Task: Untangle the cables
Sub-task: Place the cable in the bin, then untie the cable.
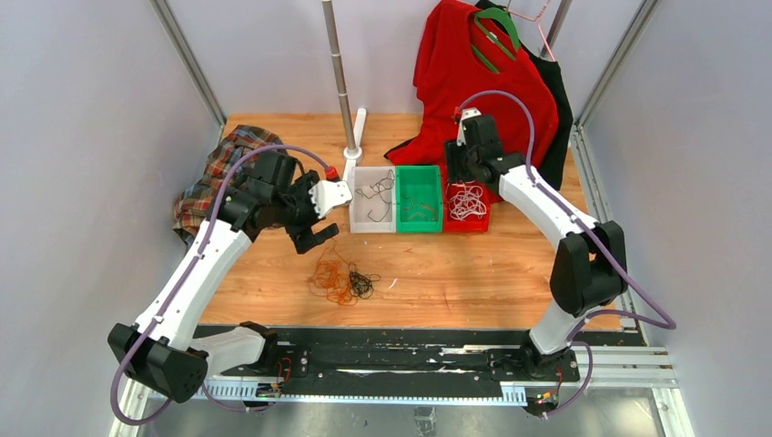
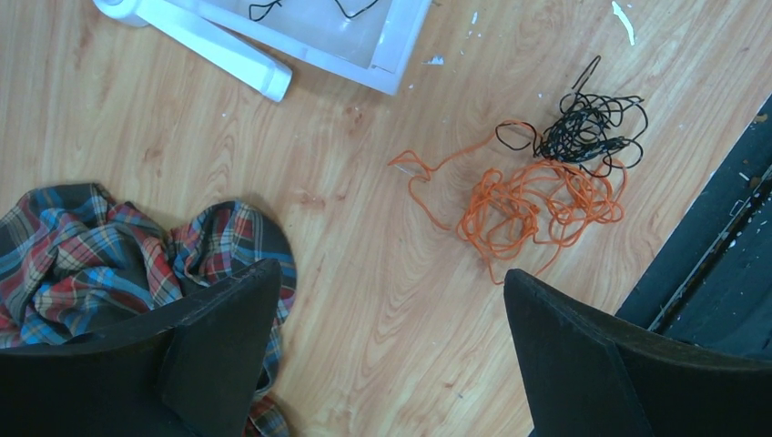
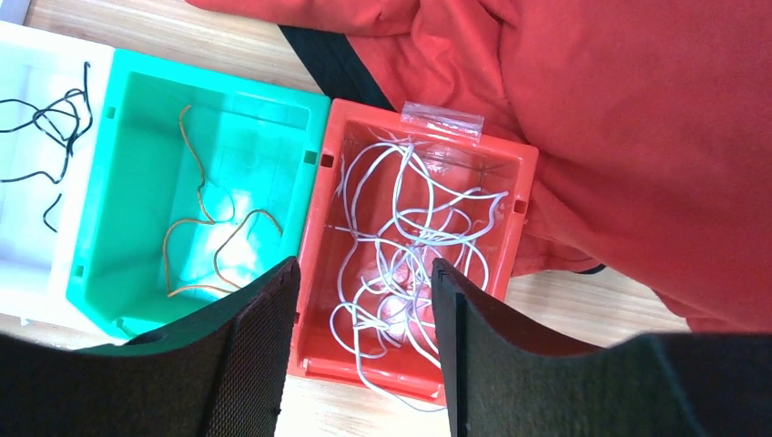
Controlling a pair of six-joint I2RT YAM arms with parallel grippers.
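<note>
A tangle of orange cable [image 1: 330, 280] and black cable [image 1: 362, 285] lies on the wooden table. In the left wrist view the orange cable [image 2: 537, 205] and the black cable [image 2: 587, 127] are knotted together. My left gripper [image 1: 323, 218] [image 2: 390, 273] is open and empty, above the table and left of the tangle. A white bin [image 1: 357, 223] holds black cable [image 3: 45, 118]. A green bin [image 1: 419, 173] holds orange-brown cable [image 3: 205, 228]. A red bin [image 1: 466, 226] holds white cables [image 3: 410, 237]. My right gripper [image 1: 460, 166] [image 3: 364, 264] is open and empty above the red bin.
A plaid cloth [image 1: 214, 173] [image 2: 100, 255] lies at the left. A red garment [image 1: 482, 73] [image 3: 619, 137] hangs and drapes behind the bins. A metal pole [image 1: 339, 73] stands on a white base [image 1: 353, 150]. A black rail [image 1: 391, 355] runs along the near edge.
</note>
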